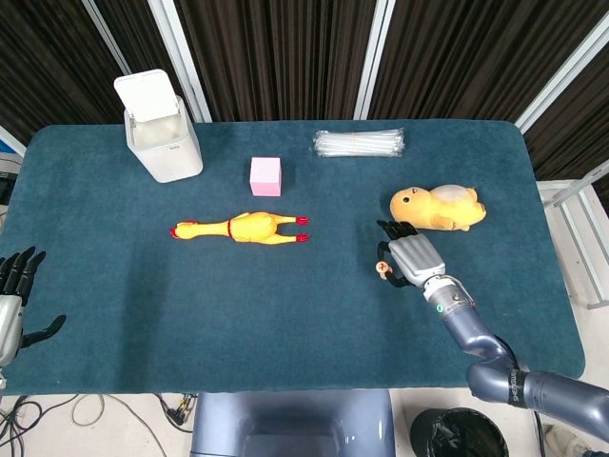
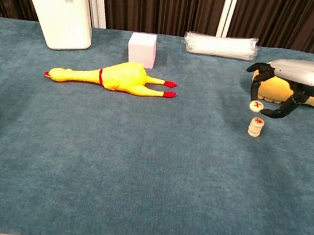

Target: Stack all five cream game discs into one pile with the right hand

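A short pile of cream game discs [image 2: 255, 127] stands on the blue cloth in front of the yellow plush; in the head view the pile [image 1: 383, 270] is mostly hidden by the hand. My right hand [image 2: 281, 87] [image 1: 411, 252] hovers just above the pile and pinches one more cream disc [image 2: 256, 105] with a red mark between thumb and finger. That disc hangs a little above and left of the pile top, not touching it. My left hand [image 1: 13, 293] hovers at the table's left edge, fingers spread, holding nothing.
A yellow plush toy [image 2: 292, 82] lies right behind my right hand. A rubber chicken [image 2: 111, 78], pink cube [image 2: 142, 48], white bin [image 2: 60, 9] and a bundle of clear straws [image 2: 220, 45] sit farther back and left.
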Tool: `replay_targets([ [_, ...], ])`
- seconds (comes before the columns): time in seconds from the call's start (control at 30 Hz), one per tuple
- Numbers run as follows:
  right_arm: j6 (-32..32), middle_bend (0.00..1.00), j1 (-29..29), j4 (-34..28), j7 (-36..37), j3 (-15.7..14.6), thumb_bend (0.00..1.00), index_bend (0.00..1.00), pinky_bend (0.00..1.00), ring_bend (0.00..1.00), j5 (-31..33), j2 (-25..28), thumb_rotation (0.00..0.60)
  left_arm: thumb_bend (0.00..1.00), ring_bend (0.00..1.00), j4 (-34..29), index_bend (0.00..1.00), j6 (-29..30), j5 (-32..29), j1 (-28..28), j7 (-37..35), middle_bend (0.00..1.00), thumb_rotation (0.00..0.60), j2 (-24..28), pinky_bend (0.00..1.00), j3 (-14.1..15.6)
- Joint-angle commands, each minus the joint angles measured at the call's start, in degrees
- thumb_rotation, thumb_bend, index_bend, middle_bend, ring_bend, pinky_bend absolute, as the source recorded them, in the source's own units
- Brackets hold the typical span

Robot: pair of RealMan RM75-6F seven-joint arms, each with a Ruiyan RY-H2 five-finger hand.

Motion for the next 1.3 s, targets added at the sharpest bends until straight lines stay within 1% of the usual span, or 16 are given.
replay_targets([
  [0.03,-0.8,0.00,0.2,1.5,0.7,-0.3,0.43,0.50,0.09,0.00,0.6,-0.6,0.600,0.17,0.00,0.0,0.06,0.0,0.0,0.0,0.0,0.00,0.600,0.0,0.05,0.0],
  [0.5,-1.4,0.00,0.3,4.6,1.6,-1.3,0.43,0.50,0.09,0.00,0.9,-1.9,0.600,0.17,0.00,0.1,0.06,0.0,0.0,0.0,0.0,0.00,0.600,0.0,0.05,0.0],
  [0.9,-1.7,0.00,0.2,5.4,2.3,-2.0,0.43,0.50,0.09,0.00,0.3,-2.4,0.600,0.17,0.00,0.0,0.06,0.2,-0.1,0.0,0.4,0.00,0.600,-0.2,0.06,-0.1],
  [1.3,-1.4,0.00,0.4,5.8,2.5,-2.0,0.43,0.50,0.09,0.00,0.1,-3.0,0.600,0.17,0.00,0.0,0.06,0.1,-0.1,0.0,0.4,0.00,0.600,-0.2,0.06,-0.1],
])
